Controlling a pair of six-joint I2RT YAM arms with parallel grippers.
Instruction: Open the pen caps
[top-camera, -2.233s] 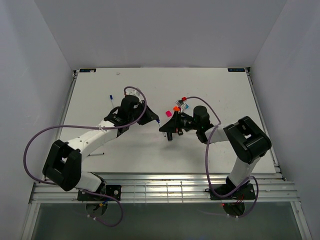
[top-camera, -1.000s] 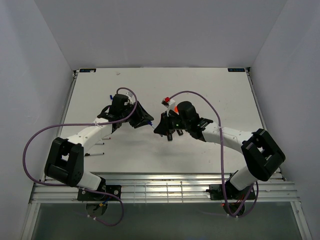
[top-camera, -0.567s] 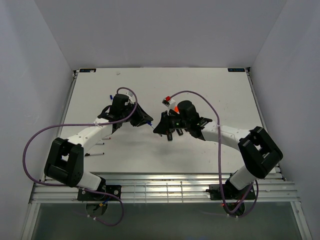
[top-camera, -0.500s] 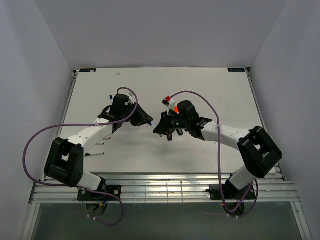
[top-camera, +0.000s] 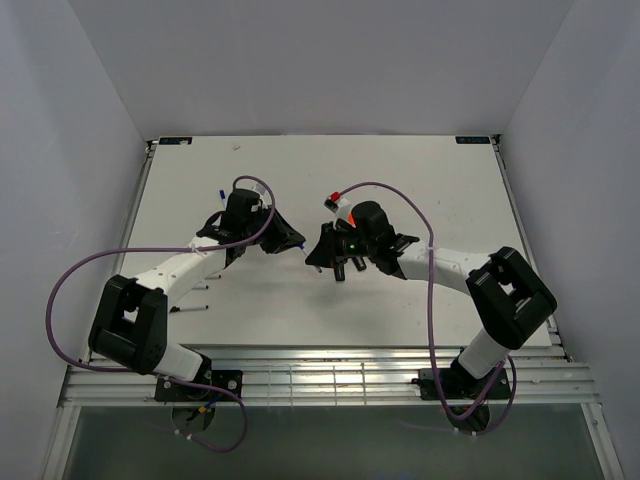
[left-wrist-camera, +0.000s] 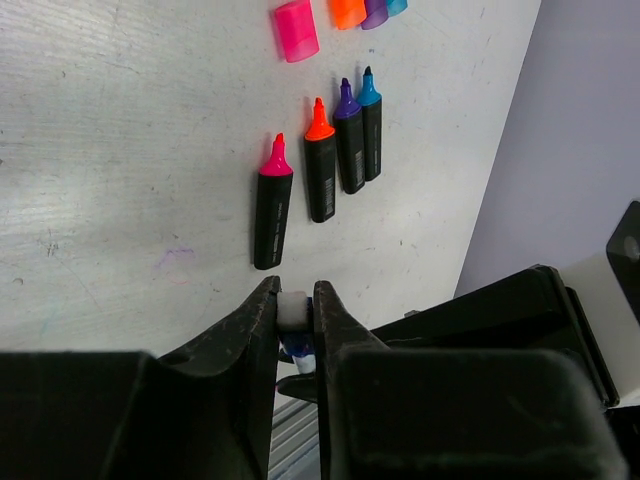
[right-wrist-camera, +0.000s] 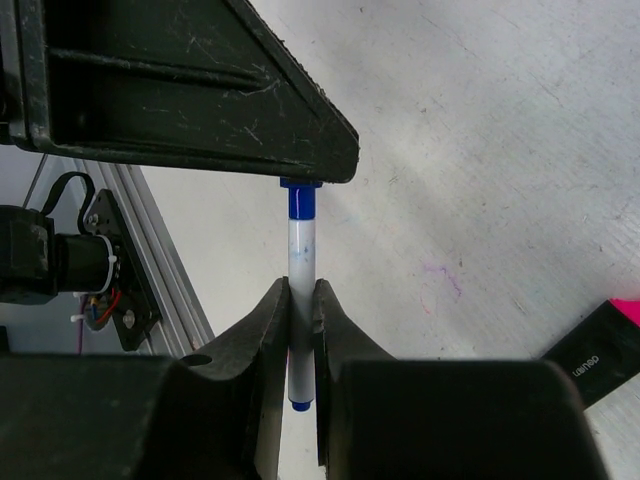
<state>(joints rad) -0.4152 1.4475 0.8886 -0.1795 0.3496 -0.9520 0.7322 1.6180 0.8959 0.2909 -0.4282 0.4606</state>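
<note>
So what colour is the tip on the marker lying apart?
Pink tip, best in left wrist view.

Near the middle of the table (top-camera: 450, 180), tip to tip: left gripper (left-wrist-camera: 295, 303) on the left, right gripper (right-wrist-camera: 302, 300) on the right, with a thin pen (right-wrist-camera: 303, 250) bridging them above the surface, one end pinched in the left fingers, shaft pinched in the right. Beyond the left gripper, flat on the table, four markers (left-wrist-camera: 321, 180) side by side and parallel, one outer marker slightly apart from the other three. Just past their tips, loose caps (left-wrist-camera: 296, 30) in a cluster, apart from the markers.
</note>
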